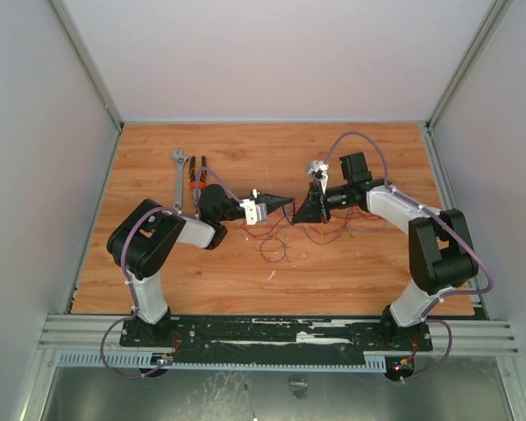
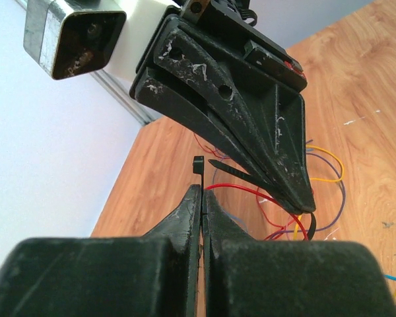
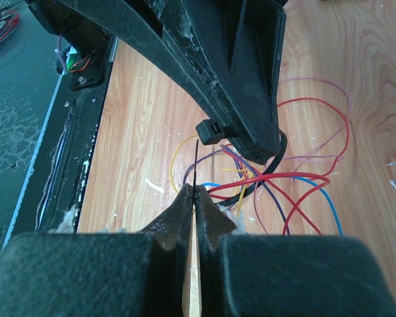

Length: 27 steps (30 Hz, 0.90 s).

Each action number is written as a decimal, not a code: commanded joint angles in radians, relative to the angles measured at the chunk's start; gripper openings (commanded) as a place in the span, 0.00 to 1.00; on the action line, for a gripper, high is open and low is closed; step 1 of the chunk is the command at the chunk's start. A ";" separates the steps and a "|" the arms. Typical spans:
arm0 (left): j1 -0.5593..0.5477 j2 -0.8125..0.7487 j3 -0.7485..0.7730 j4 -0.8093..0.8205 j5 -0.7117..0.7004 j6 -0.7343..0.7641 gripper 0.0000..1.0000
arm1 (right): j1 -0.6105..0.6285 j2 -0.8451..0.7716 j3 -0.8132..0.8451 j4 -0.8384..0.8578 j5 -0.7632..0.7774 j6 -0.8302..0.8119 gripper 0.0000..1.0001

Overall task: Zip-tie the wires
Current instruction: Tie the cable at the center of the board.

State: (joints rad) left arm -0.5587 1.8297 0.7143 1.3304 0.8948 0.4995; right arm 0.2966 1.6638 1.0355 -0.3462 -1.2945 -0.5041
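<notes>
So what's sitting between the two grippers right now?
The zip tie, looped round the wires, bridges left gripper and right gripper; both wrist views show it.

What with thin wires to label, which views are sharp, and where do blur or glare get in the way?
Top external: even soft light, no glare, but the wires are tiny, barely resolved. Left wrist: the left hand in the foreground is blurred; the zip tie head is fairly crisp. Right wrist: the right hand is soft, the wires beyond it sharp.
</notes>
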 commanded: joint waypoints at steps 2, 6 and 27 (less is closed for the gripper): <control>-0.004 -0.009 0.012 0.041 0.001 0.022 0.00 | -0.008 0.008 0.037 0.003 -0.003 0.003 0.00; -0.004 -0.004 0.012 0.048 -0.002 0.022 0.00 | -0.008 0.016 0.043 -0.001 -0.009 0.001 0.00; -0.012 -0.036 -0.015 0.010 -0.061 0.166 0.00 | -0.017 0.032 0.075 -0.057 -0.040 -0.003 0.00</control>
State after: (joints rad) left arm -0.5602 1.8286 0.7101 1.3338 0.8593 0.5999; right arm 0.2893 1.6882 1.0836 -0.3824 -1.3025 -0.5045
